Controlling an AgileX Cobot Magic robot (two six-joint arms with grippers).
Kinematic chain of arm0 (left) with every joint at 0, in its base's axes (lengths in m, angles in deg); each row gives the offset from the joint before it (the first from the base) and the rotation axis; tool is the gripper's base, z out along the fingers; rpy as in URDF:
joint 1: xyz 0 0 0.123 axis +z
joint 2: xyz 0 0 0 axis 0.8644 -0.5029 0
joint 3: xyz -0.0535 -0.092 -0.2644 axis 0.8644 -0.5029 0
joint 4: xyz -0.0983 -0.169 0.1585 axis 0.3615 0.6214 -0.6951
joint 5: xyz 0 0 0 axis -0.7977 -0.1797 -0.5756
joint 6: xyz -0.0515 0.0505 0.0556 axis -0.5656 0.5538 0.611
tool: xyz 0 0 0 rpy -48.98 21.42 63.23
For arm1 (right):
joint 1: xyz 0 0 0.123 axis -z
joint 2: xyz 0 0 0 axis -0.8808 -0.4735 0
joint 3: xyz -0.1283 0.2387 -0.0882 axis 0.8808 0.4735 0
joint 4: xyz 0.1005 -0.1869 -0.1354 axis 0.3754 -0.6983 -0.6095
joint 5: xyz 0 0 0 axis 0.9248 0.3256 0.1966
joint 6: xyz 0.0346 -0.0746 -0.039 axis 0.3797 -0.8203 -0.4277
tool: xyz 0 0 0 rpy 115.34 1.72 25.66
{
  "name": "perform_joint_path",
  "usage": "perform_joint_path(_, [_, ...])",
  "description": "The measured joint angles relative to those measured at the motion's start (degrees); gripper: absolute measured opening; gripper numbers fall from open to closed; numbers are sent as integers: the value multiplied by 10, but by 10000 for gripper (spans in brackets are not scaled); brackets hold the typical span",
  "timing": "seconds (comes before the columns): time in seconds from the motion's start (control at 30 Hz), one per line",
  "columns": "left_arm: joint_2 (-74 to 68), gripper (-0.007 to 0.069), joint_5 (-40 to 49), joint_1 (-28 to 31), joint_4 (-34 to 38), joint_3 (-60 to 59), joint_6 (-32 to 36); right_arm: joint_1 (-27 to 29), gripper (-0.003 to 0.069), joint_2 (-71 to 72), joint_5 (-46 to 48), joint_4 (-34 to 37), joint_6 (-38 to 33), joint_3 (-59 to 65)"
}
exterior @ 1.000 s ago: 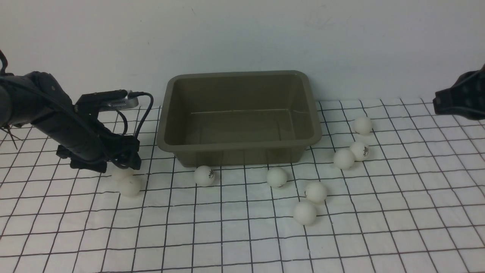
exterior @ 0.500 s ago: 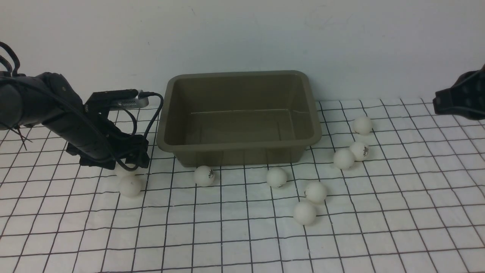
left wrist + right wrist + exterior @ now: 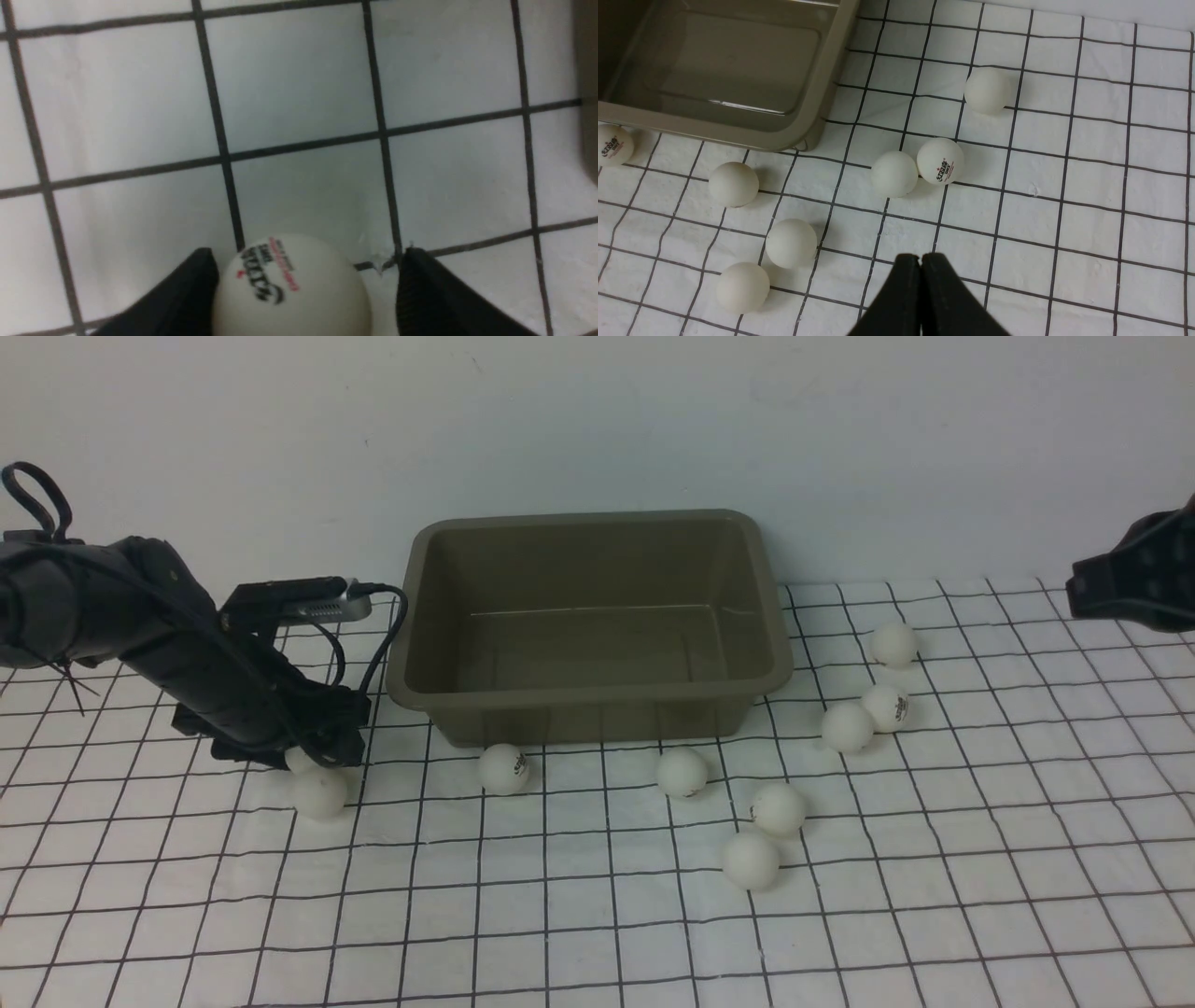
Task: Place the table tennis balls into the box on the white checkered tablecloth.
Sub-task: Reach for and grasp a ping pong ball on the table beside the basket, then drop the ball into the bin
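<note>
The olive-grey box (image 3: 588,714) stands empty at the back of the white checkered tablecloth (image 3: 597,933). My left gripper (image 3: 308,254) is down on the cloth left of the box, open around a logo-printed table tennis ball (image 3: 289,291). One finger touches the ball and a gap shows at the other finger. A second ball (image 3: 319,793) lies just in front of it. Several more balls lie before the box (image 3: 503,768) (image 3: 681,772) (image 3: 751,860) and to its right (image 3: 847,726) (image 3: 894,644). My right gripper (image 3: 920,259) is shut and empty, hovering above the cloth.
The right arm (image 3: 1134,574) hangs at the right edge of the front view, above the cloth. A plain pale wall runs behind the box. A cable (image 3: 383,635) loops from the left wrist close to the box's left rim.
The left arm has shifted right toward the box and settled lower over the ball beside it. The balls, the box and the right arm have not moved.
</note>
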State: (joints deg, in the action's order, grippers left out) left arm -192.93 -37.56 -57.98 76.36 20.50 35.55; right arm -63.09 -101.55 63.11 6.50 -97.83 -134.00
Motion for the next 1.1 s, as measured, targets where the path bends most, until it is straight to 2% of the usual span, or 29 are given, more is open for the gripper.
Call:
perform_joint_path(0.07, [0, 370, -4, 0, -1, 0, 0, 0, -12, 0, 0, 0, 0, 0])
perform_joint_path(0.1, [0, 344, -7, 0, -1, 0, 0, 0, -12, 0, 0, 0, 0, 0])
perform_joint_path(0.27, [0, 353, -1, -1, -33, 14, 1, 0, -12, 0, 1, 0, 0, 0])
perform_joint_path(0.4, [11, 353, 50, 0, -108, 54, -15, 0, -12, 0, 2, -3, 0, 0])
perform_joint_path(0.5, [25, 353, 117, 5, -158, 105, -58, 0, -12, 0, 2, -3, 0, 0])
perform_joint_path(0.63, [38, 353, 176, 2, -162, 166, -86, 0, -12, 0, 2, -4, 0, 0])
perform_joint_path(0.77, [41, 353, 198, -34, -133, 233, -81, 0, -12, 0, 2, -4, 0, 0])
perform_joint_path(0.9, [28, 353, 183, -112, -112, 282, -63, 0, -12, 0, 2, -4, 0, 0])
perform_joint_path(1.1, [-12, 353, 139, -173, -132, 304, -62, 0, -12, 0, 5, -5, 0, 0])
